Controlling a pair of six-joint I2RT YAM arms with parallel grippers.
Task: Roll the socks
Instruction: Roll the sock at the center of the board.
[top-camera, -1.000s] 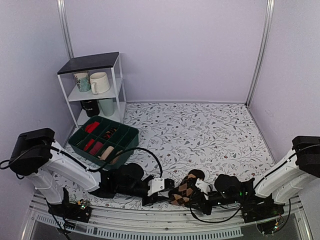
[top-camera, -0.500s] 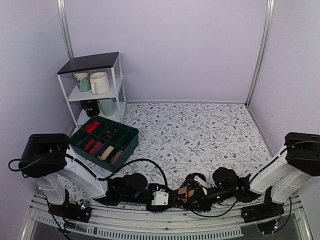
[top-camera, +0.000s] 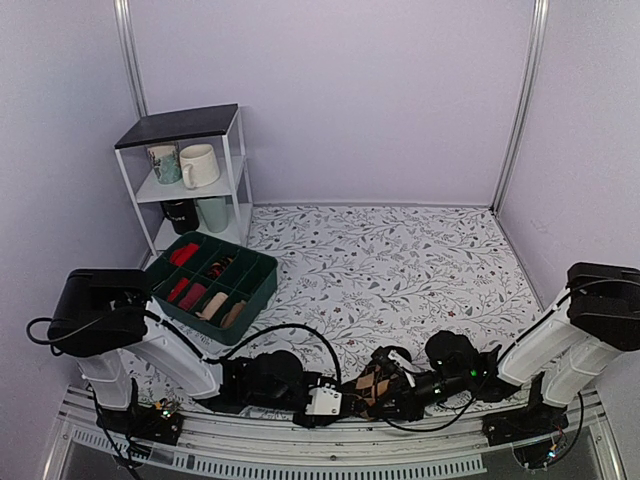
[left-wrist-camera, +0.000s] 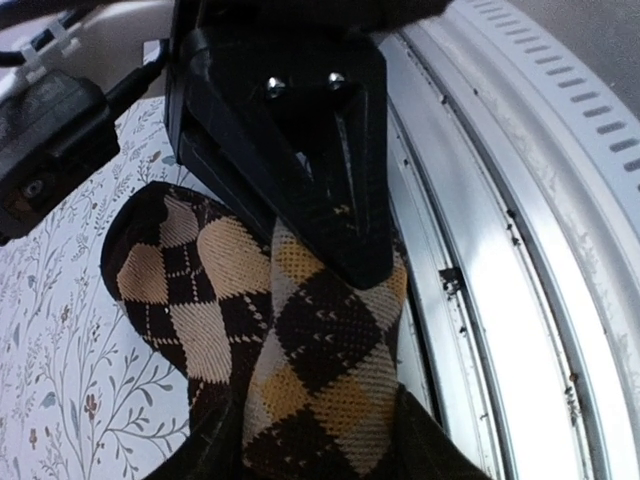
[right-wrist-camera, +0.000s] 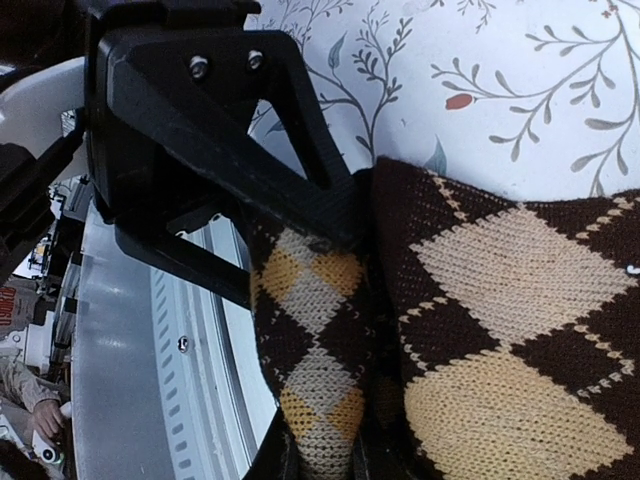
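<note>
A pair of brown argyle socks (top-camera: 375, 383) lies bunched at the table's near edge, between my two grippers. In the left wrist view a narrow fold of sock (left-wrist-camera: 320, 340) runs up from my left gripper (left-wrist-camera: 322, 445), which is closing on it. The right gripper's black finger (left-wrist-camera: 330, 170) presses on the fold's far end. In the right wrist view my right gripper (right-wrist-camera: 330, 455) is shut on the same narrow fold (right-wrist-camera: 315, 340), with the broader sock body (right-wrist-camera: 500, 330) beside it. In the top view the left gripper (top-camera: 343, 402) and right gripper (top-camera: 397, 400) nearly touch.
A green divided box (top-camera: 262, 283) with rolled socks stands at the left. A white shelf (top-camera: 180, 125) with mugs is behind it. The metal rail (top-camera: 330, 445) runs along the near edge, right beside the socks; it also shows in the left wrist view (left-wrist-camera: 520, 300).
Both grippers stayed at the socks, one on either side. The left gripper moved right and toward the near rail. The socks bunched up and shifted slightly nearer the rail.
</note>
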